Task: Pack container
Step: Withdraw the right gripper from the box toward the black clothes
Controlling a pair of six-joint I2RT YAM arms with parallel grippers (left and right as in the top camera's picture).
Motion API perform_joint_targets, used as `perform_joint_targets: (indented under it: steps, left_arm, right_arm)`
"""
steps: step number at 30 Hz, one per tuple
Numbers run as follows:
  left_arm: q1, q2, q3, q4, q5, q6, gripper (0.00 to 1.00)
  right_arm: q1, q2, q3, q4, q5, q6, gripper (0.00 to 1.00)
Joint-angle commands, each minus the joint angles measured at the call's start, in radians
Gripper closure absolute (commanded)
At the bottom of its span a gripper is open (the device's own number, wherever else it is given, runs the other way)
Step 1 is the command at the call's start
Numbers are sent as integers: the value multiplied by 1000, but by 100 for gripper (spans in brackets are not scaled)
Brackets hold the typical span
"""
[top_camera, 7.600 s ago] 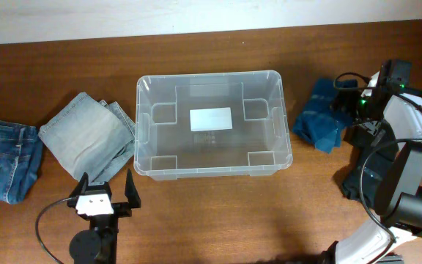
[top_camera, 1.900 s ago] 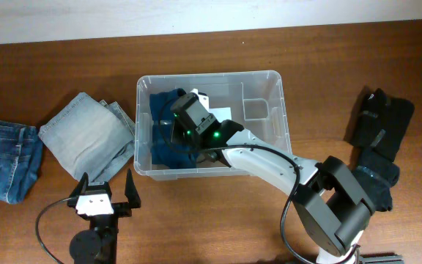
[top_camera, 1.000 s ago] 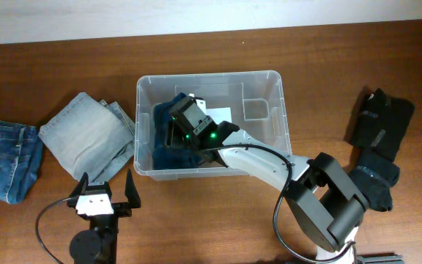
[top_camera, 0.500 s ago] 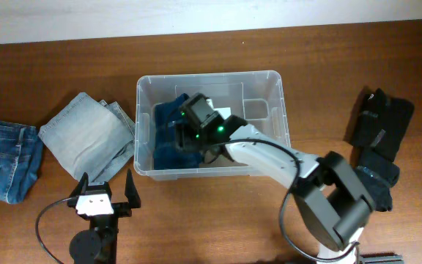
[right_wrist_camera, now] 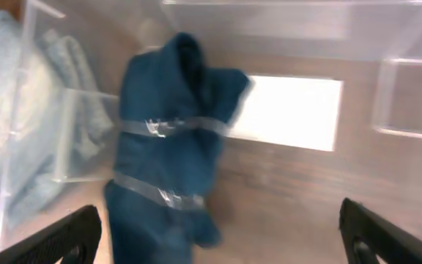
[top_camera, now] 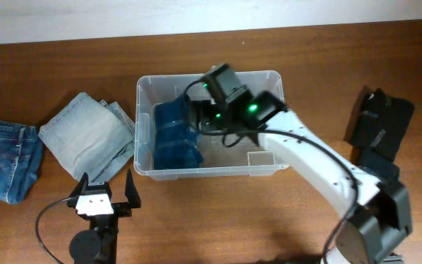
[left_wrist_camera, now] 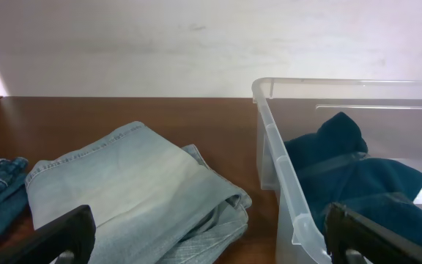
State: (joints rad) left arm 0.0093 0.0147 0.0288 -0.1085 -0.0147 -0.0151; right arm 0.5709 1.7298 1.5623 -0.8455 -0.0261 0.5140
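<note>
The clear container (top_camera: 212,171) stands mid-table. A dark blue folded garment (top_camera: 173,136) lies in its left half, beside the white label (right_wrist_camera: 291,110). My right gripper (top_camera: 206,92) hovers over the bin's far middle, open and empty. In the right wrist view the garment (right_wrist_camera: 171,154) lies free ahead of my right gripper (right_wrist_camera: 218,246). My left gripper (top_camera: 105,183) is open and empty near the front edge, left of the bin. The left wrist view shows my left gripper (left_wrist_camera: 211,246), the bin's wall (left_wrist_camera: 277,169) and the garment (left_wrist_camera: 365,176) inside.
Folded light denim (top_camera: 86,136) lies just left of the bin and also shows in the left wrist view (left_wrist_camera: 123,191). Darker jeans (top_camera: 2,158) lie at the far left. Black garments (top_camera: 379,121) lie at the right edge. The right arm crosses the bin's right front corner.
The blue garment went from the table right of the bin into the bin's left half. My right gripper has let go of it, lifted and drawn back towards the far right.
</note>
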Motion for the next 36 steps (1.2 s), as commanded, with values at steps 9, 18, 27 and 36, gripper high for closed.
perform_joint_targets:
  steps: [9,18,27,36]
  left_arm:
    - [4,-9,-8,3,-7,9,1]
    - [4,-9,-8,4,-7,9,1]
    - [4,-9,-8,3,-7,8,1]
    - [4,-9,-8,3,-7,9,1]
  right_arm:
    - [-365,-242,87,-317,26,-109,2]
    - [-809,-251,72,-468,38,-223,1]
    - [-1160,-215,-1,-463,37,-251,2]
    - [-1284,-109,-42,-341,-93,-389,2]
